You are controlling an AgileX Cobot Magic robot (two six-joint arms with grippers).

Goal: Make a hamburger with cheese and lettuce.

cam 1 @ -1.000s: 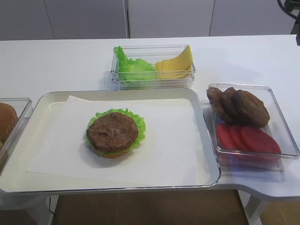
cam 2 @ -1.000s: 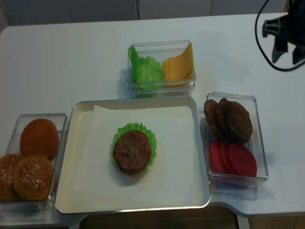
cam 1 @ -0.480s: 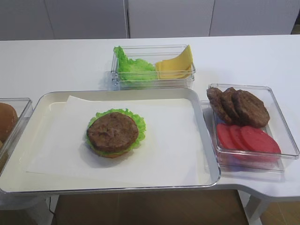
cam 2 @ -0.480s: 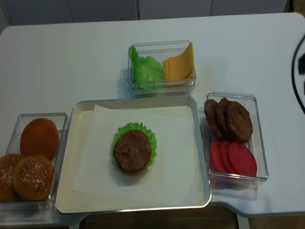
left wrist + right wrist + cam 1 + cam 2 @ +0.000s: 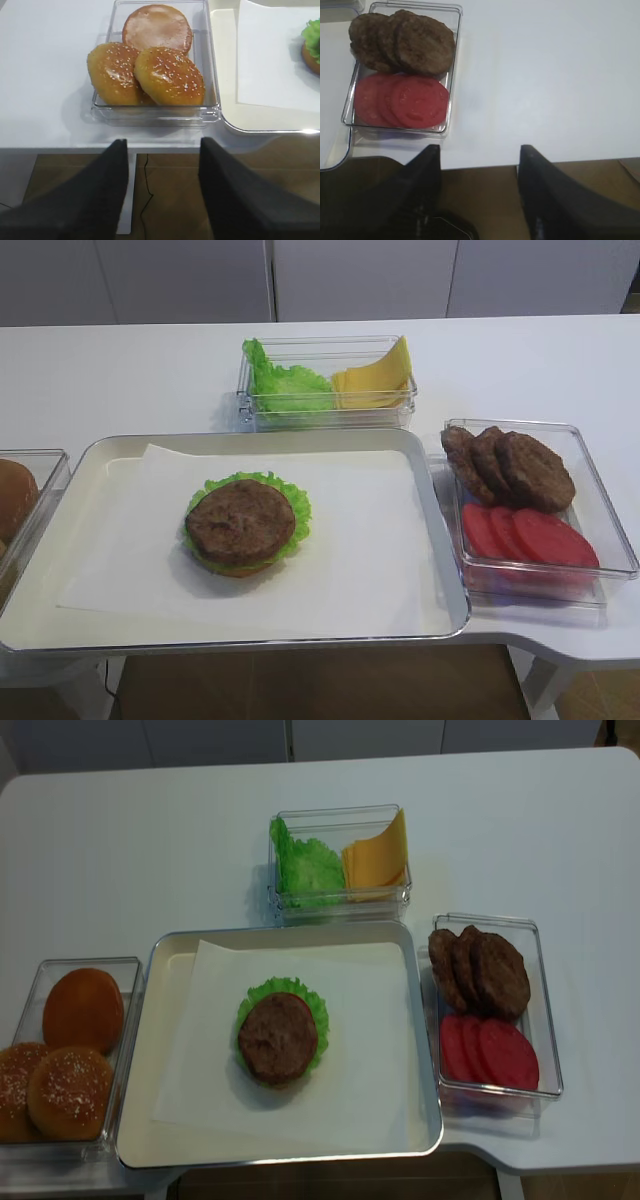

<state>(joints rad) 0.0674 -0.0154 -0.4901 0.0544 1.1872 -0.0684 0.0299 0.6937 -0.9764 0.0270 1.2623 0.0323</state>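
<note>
Both hands, left hand (image 5: 160, 190) and right hand (image 5: 477, 195), gape empty in front of the white table's near edge.

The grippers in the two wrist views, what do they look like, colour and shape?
Both look alike. The right gripper and the left gripper each show two dark, matte black fingers with broad, smoothly tapering shapes, blurred by closeness. No markings or cables show on them. Neither arm appears in the high views.
</note>
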